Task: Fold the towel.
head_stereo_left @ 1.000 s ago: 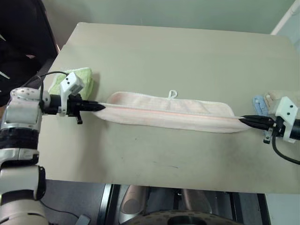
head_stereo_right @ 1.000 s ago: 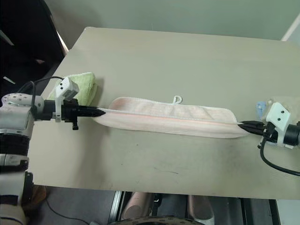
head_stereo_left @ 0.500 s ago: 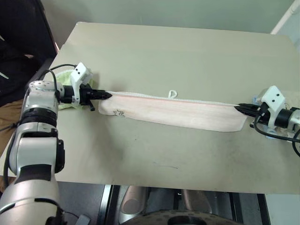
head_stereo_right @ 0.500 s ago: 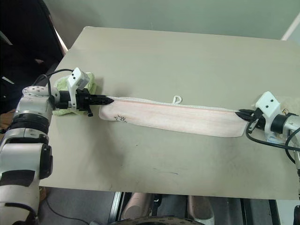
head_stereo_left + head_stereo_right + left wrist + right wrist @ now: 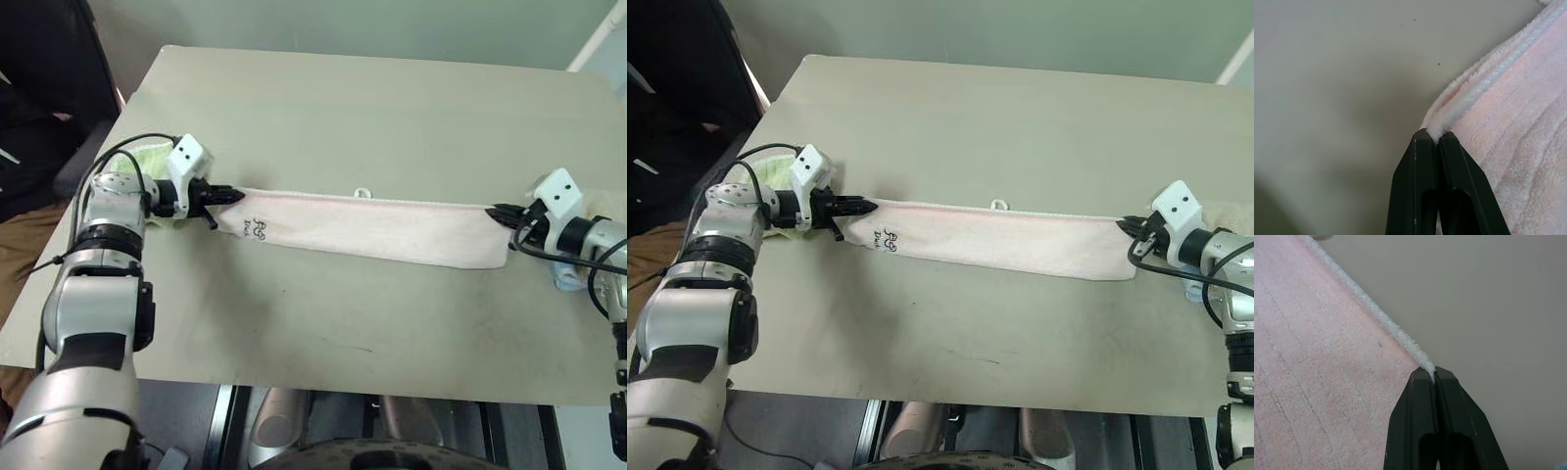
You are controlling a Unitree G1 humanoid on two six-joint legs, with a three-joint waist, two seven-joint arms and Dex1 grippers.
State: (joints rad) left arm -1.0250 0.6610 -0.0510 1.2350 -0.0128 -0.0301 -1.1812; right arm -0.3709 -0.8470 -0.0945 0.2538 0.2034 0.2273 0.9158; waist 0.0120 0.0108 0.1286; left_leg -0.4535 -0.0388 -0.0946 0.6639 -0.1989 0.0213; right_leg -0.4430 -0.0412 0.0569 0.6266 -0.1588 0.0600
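The white hemmed corner of the towel (image 5: 377, 228) is pinched between the pressed-together fingers of the left gripper (image 5: 1432, 138), and the opposite corner is pinched the same way by the right gripper (image 5: 1431, 374). Between the two grippers the pale pink terry cloth is stretched as a long flat band on the table (image 5: 343, 108). A small dark printed mark is seen just beside the left fingertips, and a small white loop at the far hem. Beyond the far hem much bare table is left. A light green towel (image 5: 152, 157) lies behind the left gripper.
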